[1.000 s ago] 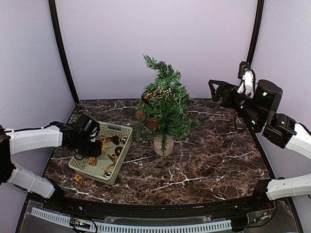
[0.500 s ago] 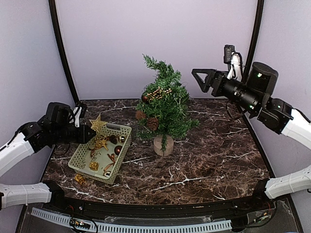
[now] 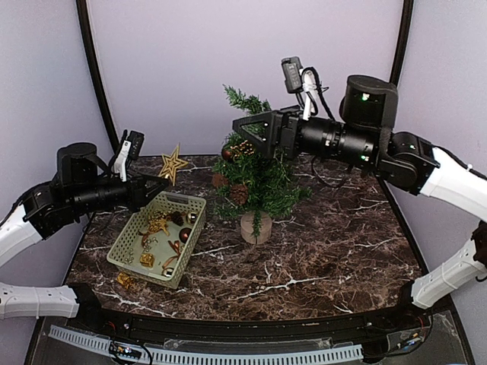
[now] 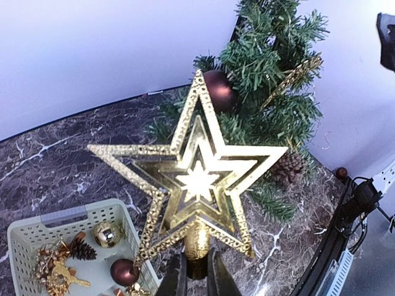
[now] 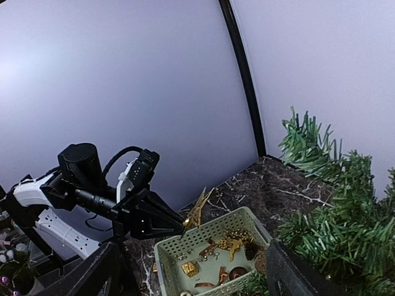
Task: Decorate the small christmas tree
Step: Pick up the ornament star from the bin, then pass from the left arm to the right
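The left claw (image 3: 156, 186) is clamped on the short stem of a gold glitter star topper (image 4: 197, 179). It holds the star upright in the air over the far rim of the pale green plastic basket (image 3: 192, 204), left of centre in the overhead frame. The small christmas tree (image 3: 257, 171), a bushy green artificial fir in a round tan wooden base, stands mid-frame on the dark marble-patterned worktop (image 3: 327, 251), just right of the basket. It already carries a brown bauble (image 4: 217, 89) and pine cones. The right claw (image 3: 247, 135), fingers spread wide with nothing gripped, hovers at the tree's upper branches. The step in hand looks like crowning the tree. Next, the star needs carrying rightward and upward to the leaning tip, well apart from it now, and seating there, perhaps while the right claw steadies the top.
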